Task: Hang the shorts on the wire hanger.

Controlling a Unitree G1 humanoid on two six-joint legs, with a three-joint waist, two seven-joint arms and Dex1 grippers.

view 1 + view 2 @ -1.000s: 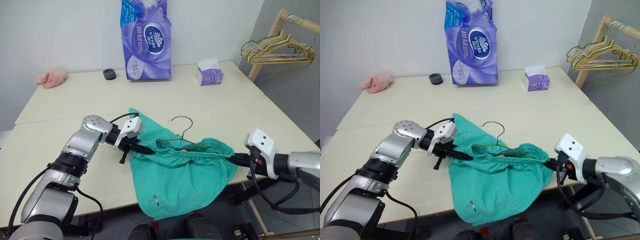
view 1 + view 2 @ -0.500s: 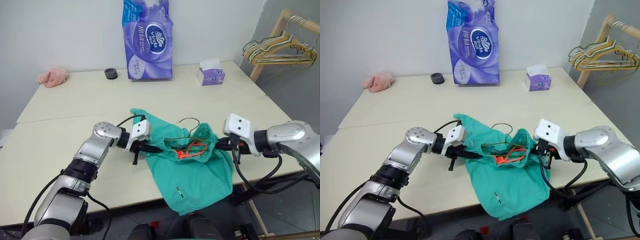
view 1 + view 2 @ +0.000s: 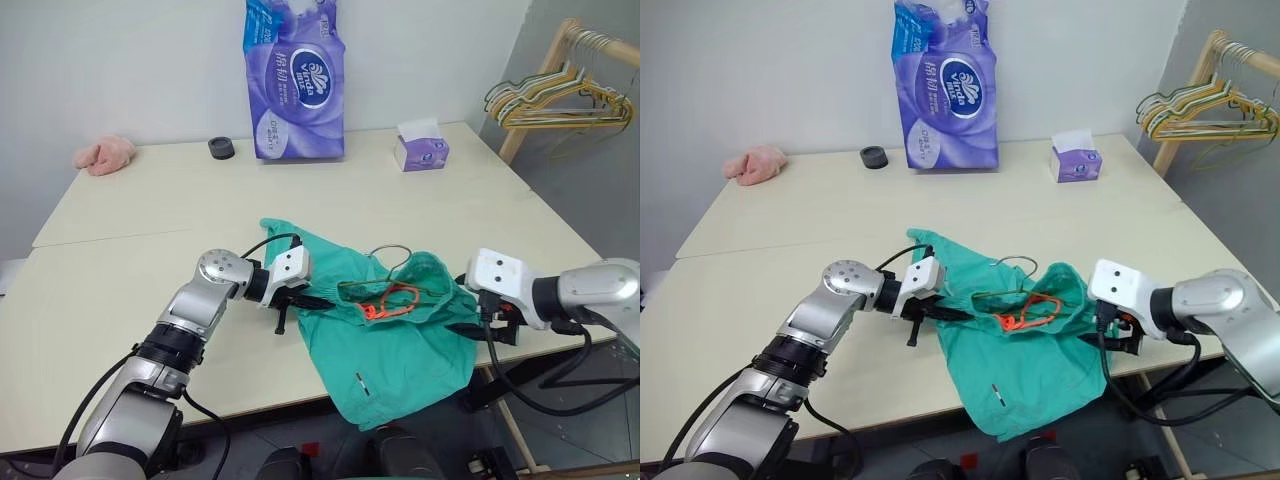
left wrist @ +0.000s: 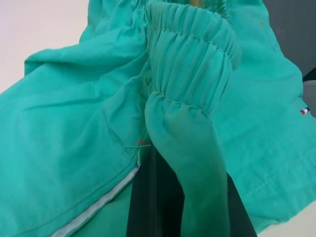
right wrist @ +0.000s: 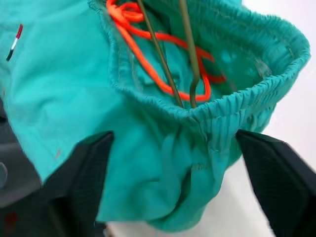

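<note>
My left fingers (image 4: 148,207) were clenched on the shorts (image 3: 400,340) at the waistband; my right fingers (image 5: 168,187) stood released, straddling its other end, the wire hanger (image 5: 190,54) just beyond.

Teal-green shorts (image 3: 385,335) lie bunched at the table's front edge, hem overhanging. The olive-gold wire hanger (image 3: 385,268) sits inside the open waistband, hook protruding.

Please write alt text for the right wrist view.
The open right gripper faces the green shorts, its two black fingers spread beside the waistband. Inside the waistband lie an orange drawstring and the wire hanger.
</note>
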